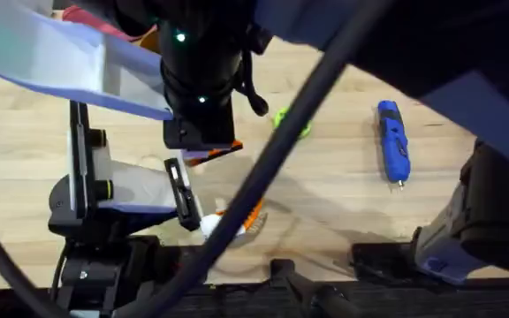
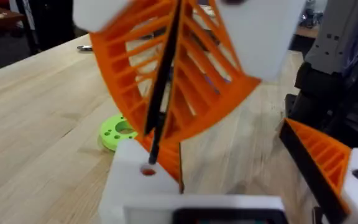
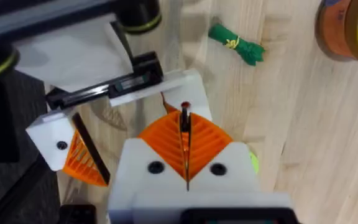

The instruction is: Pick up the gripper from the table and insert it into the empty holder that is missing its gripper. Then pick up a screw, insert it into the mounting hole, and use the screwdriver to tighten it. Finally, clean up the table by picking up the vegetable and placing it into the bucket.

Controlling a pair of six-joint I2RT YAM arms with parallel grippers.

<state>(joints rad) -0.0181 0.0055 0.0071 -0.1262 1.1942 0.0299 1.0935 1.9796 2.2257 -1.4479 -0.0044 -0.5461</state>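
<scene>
My left gripper [image 1: 224,188] [image 2: 241,180] is open. One of its fingers is the white holder [image 2: 135,183] [image 3: 188,84], with a red-ringed mounting hole on top. The orange gripper [image 2: 171,165] shows edge-on along the holder's inner side. My right gripper [image 1: 203,141] [image 2: 157,134] [image 3: 184,121] hangs over the holder, its orange ribbed pads shut on a thin black screw [image 2: 153,152] [image 3: 184,112] whose tip stands at the hole. The blue screwdriver [image 1: 391,141] lies on the table to the right. The green vegetable [image 3: 235,43] lies near the orange bucket [image 3: 347,31].
A lime-green disc with holes [image 1: 292,122] [image 2: 117,132] lies just beyond the grippers. A dark cable [image 1: 281,159] crosses the overhead view diagonally. The right arm's base [image 1: 467,238] stands at the lower right, and bare wood lies around the screwdriver.
</scene>
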